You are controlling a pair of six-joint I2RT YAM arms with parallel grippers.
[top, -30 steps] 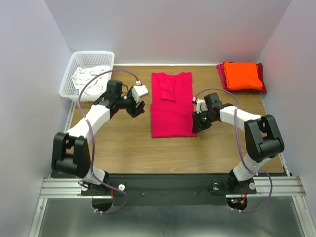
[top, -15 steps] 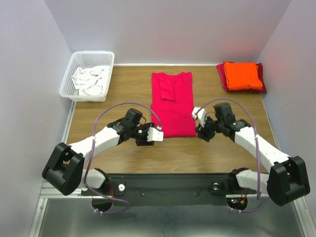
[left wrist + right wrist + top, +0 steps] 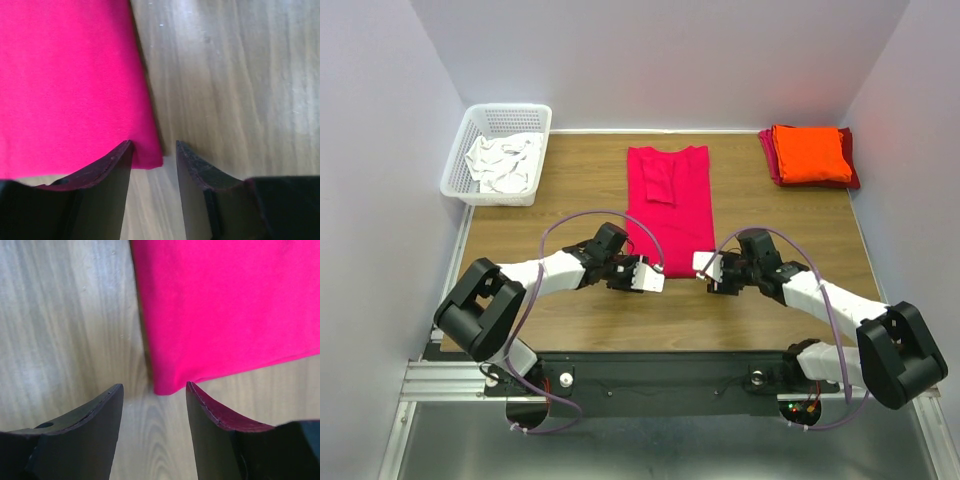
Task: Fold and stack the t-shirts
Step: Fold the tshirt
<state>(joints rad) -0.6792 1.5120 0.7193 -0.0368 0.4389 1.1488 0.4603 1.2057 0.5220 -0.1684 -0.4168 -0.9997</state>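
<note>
The bright pinkish-red t-shirt [image 3: 667,215] lies flat in the middle of the table, folded into a long strip with a sleeve folded onto it. My left gripper [image 3: 642,272] is open at its near left corner. In the left wrist view that corner [image 3: 148,156] lies between the fingers of the gripper [image 3: 154,150]. My right gripper [image 3: 710,270] is open at the near right corner. In the right wrist view that corner [image 3: 166,386] sits between the fingers of the gripper [image 3: 154,390]. The orange t-shirt [image 3: 809,153] lies folded on the darker red t-shirt [image 3: 769,160] at the back right.
A white plastic basket [image 3: 490,120] with white cloth [image 3: 503,163] in it stands at the back left. Light walls close the table in at the back and both sides. Both arms reach low across the near half of the wooden table [image 3: 570,305].
The left arm has swung from the shirt's side toward the near edge. The grippers now straddle its near corners. The shirt has not moved.
</note>
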